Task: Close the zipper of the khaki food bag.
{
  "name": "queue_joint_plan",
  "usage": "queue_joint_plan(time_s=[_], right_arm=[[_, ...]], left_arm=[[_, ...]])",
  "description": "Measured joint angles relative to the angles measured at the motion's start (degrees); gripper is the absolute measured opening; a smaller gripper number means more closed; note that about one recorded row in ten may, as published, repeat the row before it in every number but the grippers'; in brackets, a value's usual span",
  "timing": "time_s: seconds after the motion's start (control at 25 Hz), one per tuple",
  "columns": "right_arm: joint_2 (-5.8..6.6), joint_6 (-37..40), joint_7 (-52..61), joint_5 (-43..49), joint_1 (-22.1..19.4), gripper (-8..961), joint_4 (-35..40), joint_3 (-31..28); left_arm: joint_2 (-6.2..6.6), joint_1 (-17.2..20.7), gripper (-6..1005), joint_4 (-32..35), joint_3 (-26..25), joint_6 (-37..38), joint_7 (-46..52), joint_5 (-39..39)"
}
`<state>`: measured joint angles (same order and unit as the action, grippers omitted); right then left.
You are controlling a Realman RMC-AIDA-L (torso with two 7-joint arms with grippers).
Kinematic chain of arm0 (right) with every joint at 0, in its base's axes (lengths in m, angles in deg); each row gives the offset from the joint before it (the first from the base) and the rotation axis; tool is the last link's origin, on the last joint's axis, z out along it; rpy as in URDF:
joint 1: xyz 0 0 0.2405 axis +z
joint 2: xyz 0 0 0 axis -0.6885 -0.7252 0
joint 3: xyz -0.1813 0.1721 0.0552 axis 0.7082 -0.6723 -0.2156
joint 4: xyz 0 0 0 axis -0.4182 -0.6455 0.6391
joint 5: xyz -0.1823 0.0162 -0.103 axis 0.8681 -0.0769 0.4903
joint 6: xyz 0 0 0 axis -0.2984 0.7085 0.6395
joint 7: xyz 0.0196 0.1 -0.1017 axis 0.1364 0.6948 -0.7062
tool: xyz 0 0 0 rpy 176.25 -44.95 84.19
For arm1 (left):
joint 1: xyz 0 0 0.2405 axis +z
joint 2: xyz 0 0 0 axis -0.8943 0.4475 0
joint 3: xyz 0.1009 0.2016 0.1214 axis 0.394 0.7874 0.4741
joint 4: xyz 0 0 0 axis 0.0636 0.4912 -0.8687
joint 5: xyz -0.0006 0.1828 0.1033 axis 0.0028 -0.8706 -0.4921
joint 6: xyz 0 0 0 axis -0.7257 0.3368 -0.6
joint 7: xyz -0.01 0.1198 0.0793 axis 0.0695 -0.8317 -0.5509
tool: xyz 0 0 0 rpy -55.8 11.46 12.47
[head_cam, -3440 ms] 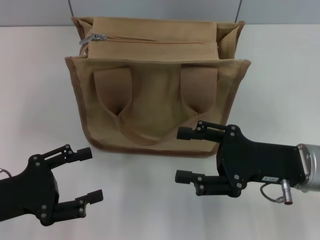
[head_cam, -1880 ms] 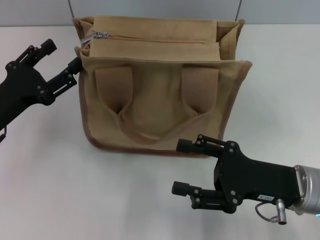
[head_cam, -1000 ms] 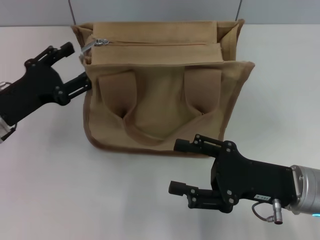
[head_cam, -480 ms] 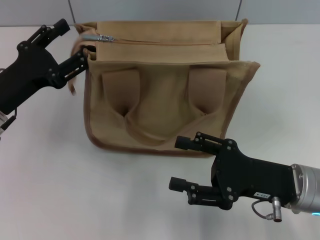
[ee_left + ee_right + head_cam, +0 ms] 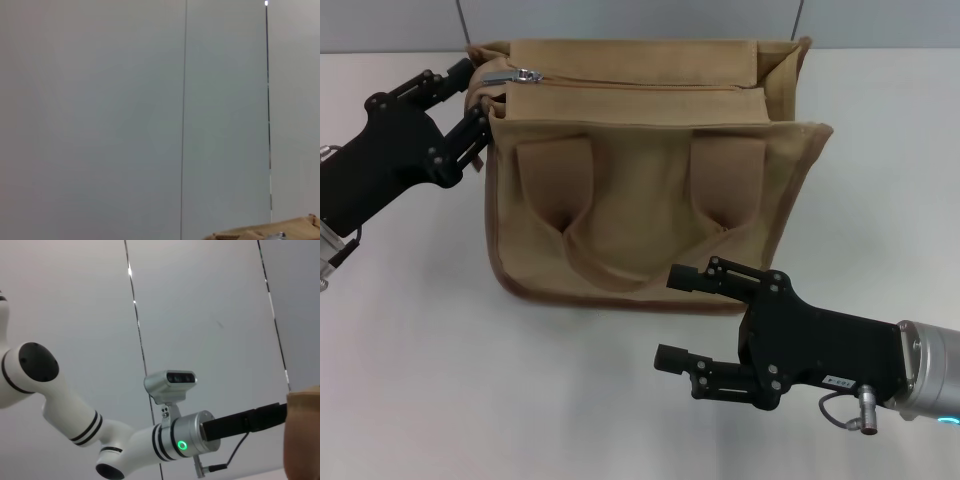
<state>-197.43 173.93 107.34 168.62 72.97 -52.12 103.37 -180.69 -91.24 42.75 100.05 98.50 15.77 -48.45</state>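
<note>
Boxy tan canvas khaki food bag stands mid-table on the white table, its tan zipper running left-right across the top panel, with the small shiny silver pull tab at the robot's-left end. Black left gripper sits at the bag's upper left corner, fingers spread around the edge, pull just to its right, so it's the nearer arm and closing likely means dragging rightward along that axis. Black right gripper hangs spread in front of the bag's base, well away from the pull
</note>
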Motion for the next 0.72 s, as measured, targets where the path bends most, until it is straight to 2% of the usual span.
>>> queue_joint_plan(time_s=[0.08,0.4,0.72], right_arm=[[0.0,-0.38,0.0,-0.04,0.12,767,-0.2,0.0],[0.0,-1.17,0.0,-0.04,0.16,767,-0.35,0.0],[0.0,-1.03,0.0,-0.03,0.16,767,-0.34,0.0]], left_arm=[[-0.01,0.06,591,-0.06,0.06,0.0,0.05,0.02],[-0.01,0.2,118,-0.31,0.06,0.29,0.56,0.07],[0.0,0.07,53,-2.2,-0.46,1.93,0.63,0.38]])
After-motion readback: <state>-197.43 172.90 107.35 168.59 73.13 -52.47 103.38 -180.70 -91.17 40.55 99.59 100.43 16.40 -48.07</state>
